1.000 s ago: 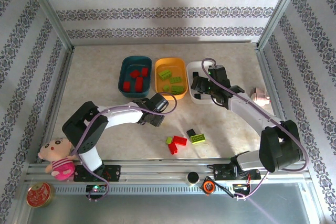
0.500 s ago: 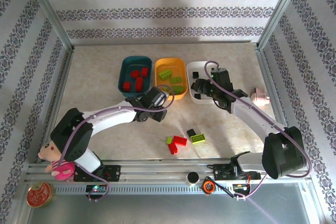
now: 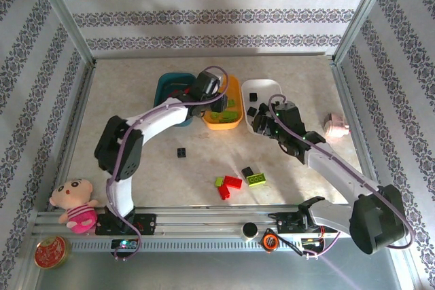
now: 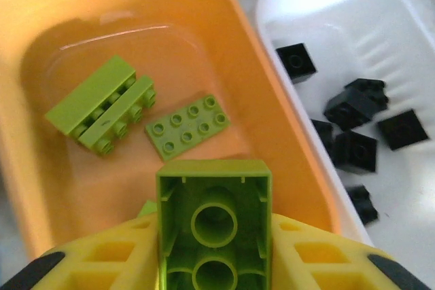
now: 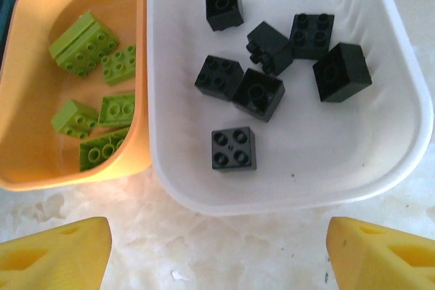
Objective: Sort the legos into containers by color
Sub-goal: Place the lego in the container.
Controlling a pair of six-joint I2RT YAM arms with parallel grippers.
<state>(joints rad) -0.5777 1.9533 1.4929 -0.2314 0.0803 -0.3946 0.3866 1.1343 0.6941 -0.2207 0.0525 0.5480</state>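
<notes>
**Lime brick [image 4: 214, 225] gripped over orange tray [image 4: 47, 168]**

Top view: left pincer [image 3: 217, 102] over the orange tray. Right pincer [image 3: 264, 124] at the white tray [image 3: 270, 84]. Loose bricks [image 3: 234, 181] lie on the tabletop [image 3: 197, 174].

Left wrist: left pincer clamps the lime brick above the orange tray.

Right wrist: right pincer open, just short of the white tray holding black bricks [image 5: 258, 93].
</notes>
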